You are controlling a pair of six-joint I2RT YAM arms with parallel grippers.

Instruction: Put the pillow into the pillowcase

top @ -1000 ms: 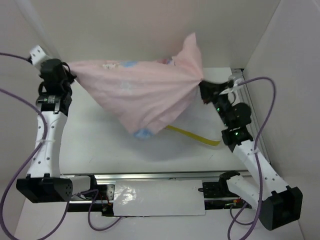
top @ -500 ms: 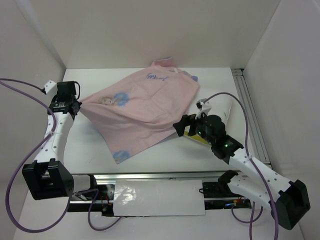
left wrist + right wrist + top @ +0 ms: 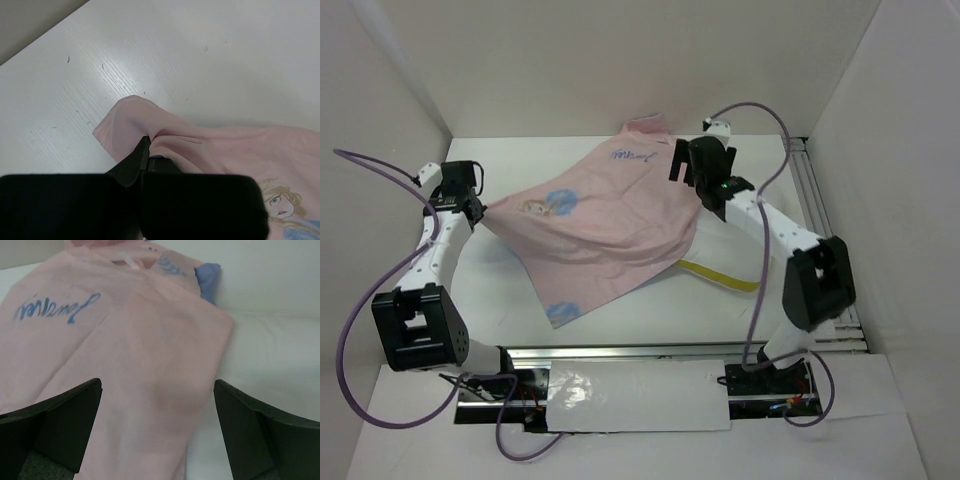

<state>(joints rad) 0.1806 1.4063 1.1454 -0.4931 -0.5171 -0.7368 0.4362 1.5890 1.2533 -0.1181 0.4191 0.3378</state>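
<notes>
Pillowcase [image 3: 610, 225]: a second ago hoisted taut between both tools; now slack, spread across the counter [image 3: 500, 290] and draped over the pillow [image 3: 715, 270].
Right tool [image 3: 680, 168]: has let go of its corner, jaws wide apart, moved to the cloth's far edge.
Left tool [image 3: 478, 207]: lowered toward the counter.

Bright, even overhead light fills the white table [image 3: 500, 290] without glare, leaving only a faint, soft shadow along the near edge of the pillowcase [image 3: 610, 220], whose print stays sharp in the left wrist view but is blurred in the right one, while the dark foreground nearer the lens goes soft.
</notes>
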